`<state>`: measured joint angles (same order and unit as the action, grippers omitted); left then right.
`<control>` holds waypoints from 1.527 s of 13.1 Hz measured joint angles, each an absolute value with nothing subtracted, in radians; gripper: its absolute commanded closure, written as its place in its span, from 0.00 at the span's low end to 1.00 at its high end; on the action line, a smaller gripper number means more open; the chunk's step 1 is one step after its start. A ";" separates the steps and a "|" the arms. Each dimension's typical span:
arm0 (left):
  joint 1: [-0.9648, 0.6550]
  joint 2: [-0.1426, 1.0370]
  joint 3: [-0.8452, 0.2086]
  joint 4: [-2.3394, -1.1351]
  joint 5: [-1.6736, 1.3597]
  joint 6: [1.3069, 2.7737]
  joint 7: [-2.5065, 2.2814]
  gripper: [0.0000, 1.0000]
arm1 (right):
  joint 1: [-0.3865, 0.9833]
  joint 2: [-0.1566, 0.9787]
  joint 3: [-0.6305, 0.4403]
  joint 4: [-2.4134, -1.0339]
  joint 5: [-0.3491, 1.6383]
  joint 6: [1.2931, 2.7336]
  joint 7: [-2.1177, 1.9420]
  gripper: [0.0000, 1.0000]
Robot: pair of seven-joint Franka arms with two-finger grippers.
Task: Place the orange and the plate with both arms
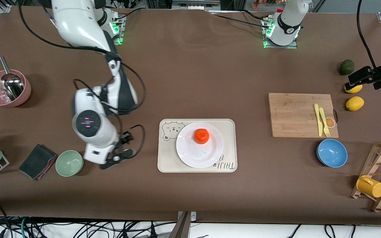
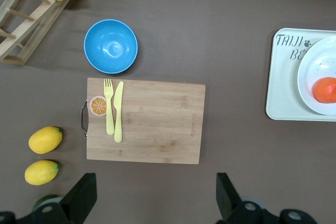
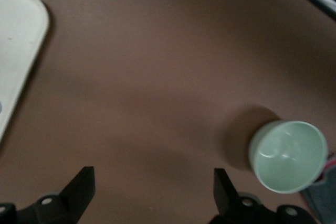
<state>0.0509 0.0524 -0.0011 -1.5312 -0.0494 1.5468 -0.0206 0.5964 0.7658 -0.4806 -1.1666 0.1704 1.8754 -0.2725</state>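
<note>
White right arm bent low, tool (image 1: 119,158) open beside tray (image 1: 230,145).

- The orange (image 1: 201,136): small, round, bright orange-red fruit, slightly flattened, dimpled top facing up. Sits upright in the well of the plate, off centre toward the plate's edge farther from the front camera. Free of any gripper. The left wrist view shows part of it at the frame edge (image 2: 326,89).
- The plate (image 1: 199,154): round, glossy white ceramic, shallow well, wide rim, faint specks. Lies flat on the cream tray (image 1: 230,145), covering part of its bear drawing and lettering. Carries the orange alone. Partly visible in the left wrist view (image 2: 310,80).
</note>
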 measured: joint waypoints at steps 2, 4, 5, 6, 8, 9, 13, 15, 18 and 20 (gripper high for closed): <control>0.051 0.053 -0.001 -1.531 -0.049 1.547 -0.021 0.00 | 0.585 0.688 -0.539 -1.165 0.170 1.785 -0.278 0.00; 0.051 0.053 -0.001 -1.530 -0.049 1.547 -0.021 0.00 | 0.589 0.602 -0.581 -1.163 0.170 1.658 -0.278 0.00; 0.051 0.054 -0.001 -1.530 -0.049 1.547 -0.021 0.00 | 0.589 0.558 -0.588 -1.163 0.170 1.580 -0.277 0.00; 0.051 0.054 -0.001 -1.529 -0.049 1.546 -0.021 0.00 | 0.587 0.519 -0.594 -1.164 0.170 1.501 -0.273 0.00; 0.051 0.054 -0.001 -1.529 -0.049 1.546 -0.021 0.00 | 0.529 0.457 -0.571 -1.180 0.169 1.417 -0.273 0.00; 0.051 0.054 -0.001 -1.529 -0.049 1.546 -0.021 0.00 | 0.464 0.424 -0.519 -1.206 0.167 1.408 -0.273 0.00; 0.051 0.054 -0.001 -1.528 -0.049 1.546 -0.021 0.00 | 0.188 0.220 -0.225 -1.483 0.063 1.547 -0.230 0.00; 0.051 0.055 -0.001 -1.528 -0.049 1.546 -0.021 0.00 | 0.008 0.111 -0.014 -1.608 0.028 1.592 -0.143 0.00; 0.051 0.055 -0.001 -1.528 -0.049 1.546 -0.021 0.00 | -0.037 0.029 0.054 -1.685 0.025 1.619 -0.072 0.00; 0.051 0.055 -0.001 -1.528 -0.049 1.546 -0.021 0.00 | -0.039 0.020 0.055 -1.695 0.025 1.638 -0.063 0.00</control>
<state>0.0511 0.0546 -0.0011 -1.5279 -0.0495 1.5462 -0.0206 -0.0390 0.0198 0.0545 -1.6946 0.0246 1.6380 -0.0630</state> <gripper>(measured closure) 0.000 0.000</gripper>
